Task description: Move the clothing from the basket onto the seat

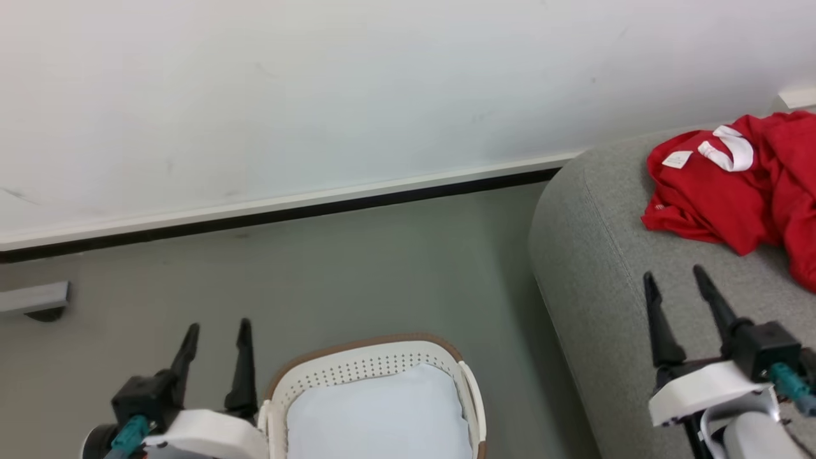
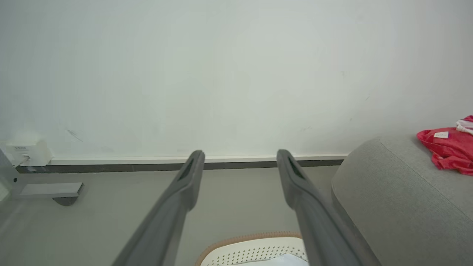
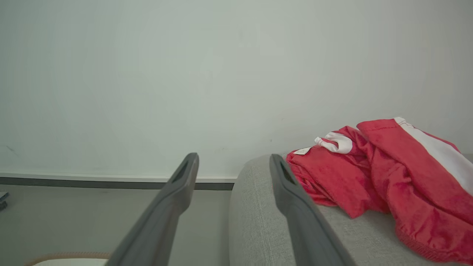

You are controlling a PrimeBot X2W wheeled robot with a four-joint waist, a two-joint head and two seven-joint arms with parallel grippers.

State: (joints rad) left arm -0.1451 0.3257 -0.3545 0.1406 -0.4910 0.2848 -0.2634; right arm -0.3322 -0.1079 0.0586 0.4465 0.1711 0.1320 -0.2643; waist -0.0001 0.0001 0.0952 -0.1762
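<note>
Right end effector (image 1: 674,273) is hovering spread and empty over the seat (image 1: 599,268); left end effector (image 1: 218,325), likewise spread, beside the basket (image 1: 363,344) off the seat. The clothing (image 1: 733,191) is lying on the seat; transfer is looking complete.

The head camera is looking steeply down at the basket (image 1: 366,364), floor (image 1: 382,268) and seat (image 1: 593,268) corner. Both wrist cameras are sitting low, facing the wall (image 2: 221,74), sharing seat, clothing (image 3: 332,177) and, seemingly, the basket's rim.

The clothing (image 1: 739,191) lies on the seat (image 1: 593,255), right of the basket (image 1: 357,370).
</note>
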